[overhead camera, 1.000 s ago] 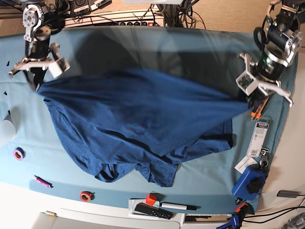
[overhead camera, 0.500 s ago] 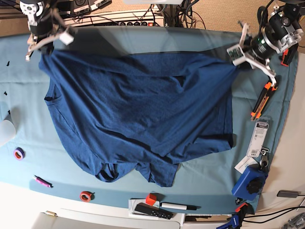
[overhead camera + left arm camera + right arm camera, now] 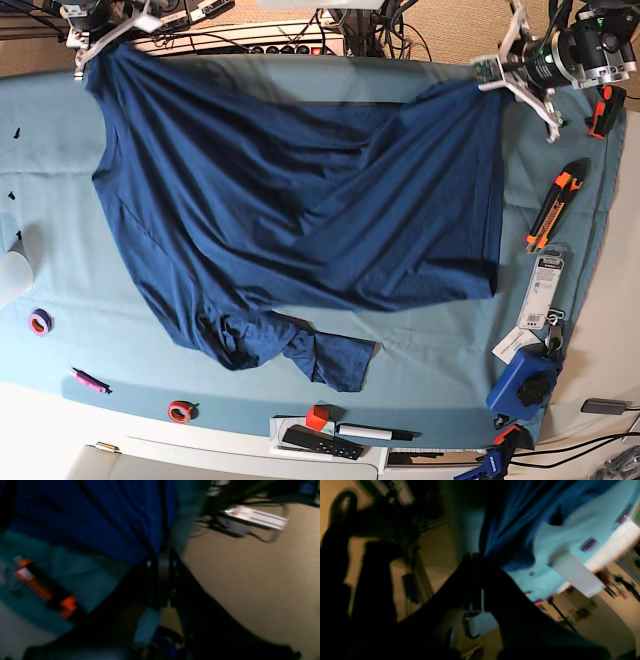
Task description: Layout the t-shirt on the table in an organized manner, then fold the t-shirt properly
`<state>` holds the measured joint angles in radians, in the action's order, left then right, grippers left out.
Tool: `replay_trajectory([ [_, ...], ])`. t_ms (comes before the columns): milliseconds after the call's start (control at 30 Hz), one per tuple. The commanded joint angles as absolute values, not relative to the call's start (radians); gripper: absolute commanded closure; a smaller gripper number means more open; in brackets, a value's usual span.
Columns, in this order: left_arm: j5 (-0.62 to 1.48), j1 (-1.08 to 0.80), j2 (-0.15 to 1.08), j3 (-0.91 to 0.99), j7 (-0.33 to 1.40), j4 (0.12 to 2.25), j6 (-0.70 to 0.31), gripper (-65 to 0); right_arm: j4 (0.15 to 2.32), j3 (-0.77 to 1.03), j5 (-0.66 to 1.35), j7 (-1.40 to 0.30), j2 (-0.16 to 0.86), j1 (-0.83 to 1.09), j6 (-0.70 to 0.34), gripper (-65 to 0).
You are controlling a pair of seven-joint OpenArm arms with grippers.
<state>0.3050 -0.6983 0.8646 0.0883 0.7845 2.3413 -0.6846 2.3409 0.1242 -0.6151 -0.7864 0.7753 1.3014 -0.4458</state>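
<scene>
- My left gripper (image 3: 497, 80) is pinched tight on one corner of the t-shirt (image 3: 300, 210), up at the far edge of the table (image 3: 60, 270); in the left wrist view the two fingers (image 3: 160, 580) sit pressed together with blue cloth running into them.
- My right gripper (image 3: 92, 42) is clamped on the other far corner of the shirt; the right wrist view is dark and blurred, but the blue fabric gathers right to the tip of my closed fingers (image 3: 476, 562).
- The shirt's far edge hangs stretched between my two grippers, running side to side along the far edge of the table.
- From that edge the shirt spreads toward the near side, its long axis running across the table's width.
- The near part lies bunched and wrinkled, with a folded flap near the table's front edge.
- An orange and black utility knife (image 3: 551, 208) lies on the cloth just beside the shirt's edge, below my left gripper.
</scene>
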Motion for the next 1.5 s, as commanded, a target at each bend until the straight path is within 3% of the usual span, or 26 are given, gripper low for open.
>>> replay_trajectory([
  [0, 0.336, -0.701, 0.879, 0.097, 0.794, 2.356, -0.683, 0.0, 2.356, 0.133, -0.628, -0.812, 0.781, 1.309, -0.438, 0.0],
  [233, 0.516, -0.701, 0.879, 0.097, 1.074, 2.356, -0.698, 0.0, 2.356, 0.132, -0.570, -0.860, 0.773, 1.309, -0.529, 0.0],
  [400, 0.534, -0.701, 0.878, 0.097, 1.065, 2.356, -0.698, 0.0, 2.356, 0.132, -0.588, -0.865, 0.773, 1.309, -0.516, 0.0],
  [567, 0.434, -0.695, 0.878, 0.097, 0.949, 2.356, -0.667, 0.0, 2.356, 0.132, -0.707, -0.871, 0.773, 1.309, -0.411, 0.0],
  [833, 0.226, -0.567, 0.878, 0.097, 0.811, 2.356, -0.395, 0.0, 2.356, 0.132, -0.952, -0.871, 0.773, 1.309, -0.080, 0.0],
  [967, 0.125, -0.449, 0.878, 0.097, 0.718, 2.356, -0.291, 0.0, 2.356, 0.132, -0.997, -0.871, 0.773, 1.162, 0.042, 0.0],
  [1267, 0.097, -0.103, 0.878, 0.097, 0.668, 2.356, -0.178, 0.0, 2.356, 0.132, -0.992, -0.850, 0.773, 0.745, 0.104, 0.0],
  [1467, 0.096, 0.023, 0.841, 0.097, 0.638, 2.356, -0.143, 0.0, 2.356, 0.132, -0.962, -0.801, 0.742, 0.578, 0.130, 0.0],
])
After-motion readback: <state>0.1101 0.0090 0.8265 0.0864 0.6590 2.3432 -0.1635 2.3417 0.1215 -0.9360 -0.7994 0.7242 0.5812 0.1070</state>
